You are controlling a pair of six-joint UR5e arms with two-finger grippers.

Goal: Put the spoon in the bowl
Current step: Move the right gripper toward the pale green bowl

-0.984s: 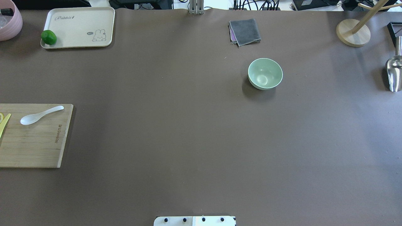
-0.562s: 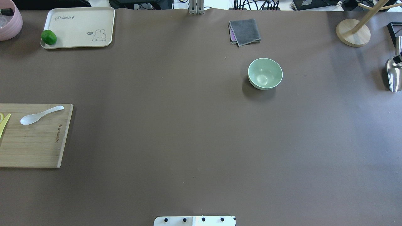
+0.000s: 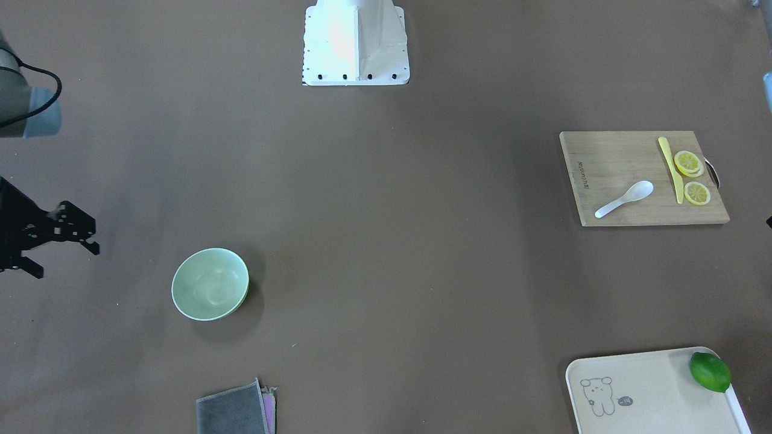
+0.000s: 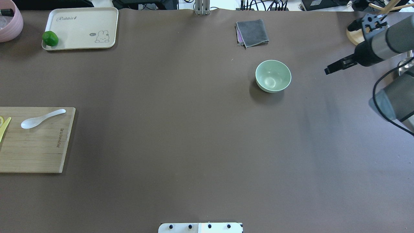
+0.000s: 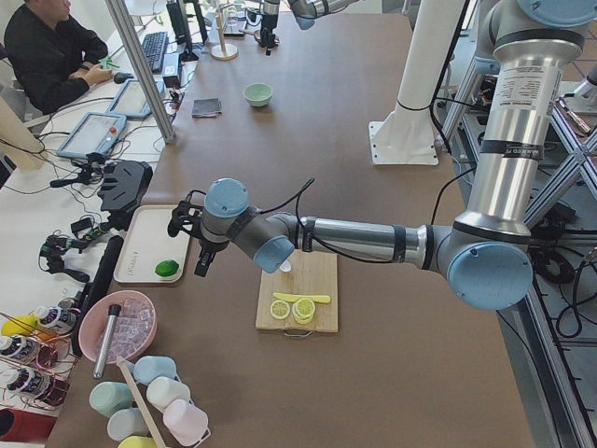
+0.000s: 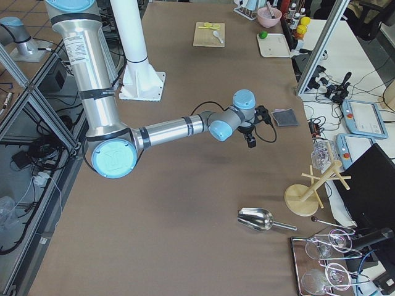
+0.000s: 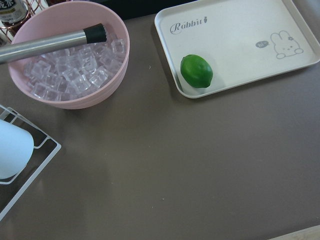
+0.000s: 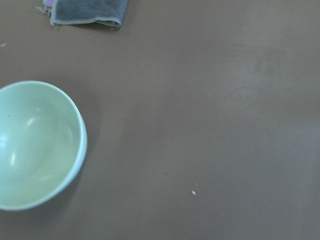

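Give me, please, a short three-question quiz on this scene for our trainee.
1. True or false: the spoon already lies in the bowl.
2. What does the spoon rest on? A. tray B. cutting board C. cloth
3. Fill in: the gripper nearer the bowl is the ____ one.

Key: 1 false; 2 B; 3 right, the right gripper.

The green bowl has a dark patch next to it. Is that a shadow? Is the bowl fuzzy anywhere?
Yes, a shadow: in the overhead exterior view it darkens the table lower left of the bowl; in the exterior front-facing view it sits at its right and below; in the right wrist-mounted view the bowl looks soft-edged, cut off at the left, with glints inside.
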